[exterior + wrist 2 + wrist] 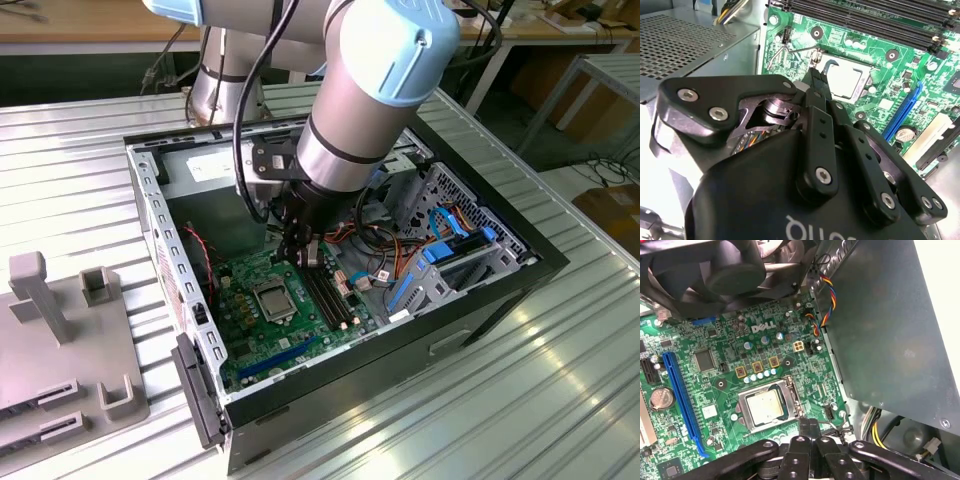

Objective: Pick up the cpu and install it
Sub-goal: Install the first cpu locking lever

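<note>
The cpu [272, 298], a flat square chip with a silvery top, lies in its socket on the green motherboard [300, 335] inside the open computer case. It shows in both wrist views [842, 79] [763, 407], with the socket's metal frame around it. My gripper [303, 257] hangs just above the board at the socket's edge, beside the thin wire lever [790, 52]. Its black fingers [815, 95] meet at the tips, shut, and nothing shows between them [808, 426].
A large grey metal box [880, 340] walls one side of the socket. Black memory slots [865, 15], a long blue slot [682, 400] and a black fan [715, 270] surround it. Loose cables [380, 250] and a drive cage [460, 230] fill the case's far side. A grey fixture [60, 340] stands at the exterior view's left.
</note>
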`<state>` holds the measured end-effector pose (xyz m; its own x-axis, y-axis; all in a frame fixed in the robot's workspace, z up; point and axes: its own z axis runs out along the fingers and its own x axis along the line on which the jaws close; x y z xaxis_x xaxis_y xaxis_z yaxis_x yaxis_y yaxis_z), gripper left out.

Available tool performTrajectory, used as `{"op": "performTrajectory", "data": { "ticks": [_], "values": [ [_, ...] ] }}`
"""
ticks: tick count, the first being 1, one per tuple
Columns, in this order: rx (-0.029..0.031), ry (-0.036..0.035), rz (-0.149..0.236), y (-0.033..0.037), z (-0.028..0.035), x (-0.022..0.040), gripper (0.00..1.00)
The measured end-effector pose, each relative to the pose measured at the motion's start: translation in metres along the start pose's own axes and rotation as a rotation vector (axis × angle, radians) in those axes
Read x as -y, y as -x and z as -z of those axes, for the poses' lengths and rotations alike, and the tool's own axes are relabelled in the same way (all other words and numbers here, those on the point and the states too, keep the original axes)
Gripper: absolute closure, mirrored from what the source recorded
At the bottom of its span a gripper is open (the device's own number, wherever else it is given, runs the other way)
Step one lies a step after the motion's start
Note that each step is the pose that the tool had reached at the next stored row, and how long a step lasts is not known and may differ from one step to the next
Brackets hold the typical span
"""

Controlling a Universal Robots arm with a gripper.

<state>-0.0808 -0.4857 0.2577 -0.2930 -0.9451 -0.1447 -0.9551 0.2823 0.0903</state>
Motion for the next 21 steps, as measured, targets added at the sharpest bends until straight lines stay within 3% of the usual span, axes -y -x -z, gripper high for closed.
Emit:
{"op": "performTrajectory", "data": {
  "ticks": [8,14,21],
  "values": [
    [0.0003,0.0000,0.000,0.0002,-0.0001,0.0008,0.89],
    [0.0020,0.0010,0.000,0.0113,-0.0039,0.0183,0.89],
    [0.0109,0.0038,0.001,0.0165,-0.0089,0.0204,0.89]
  ]
}}
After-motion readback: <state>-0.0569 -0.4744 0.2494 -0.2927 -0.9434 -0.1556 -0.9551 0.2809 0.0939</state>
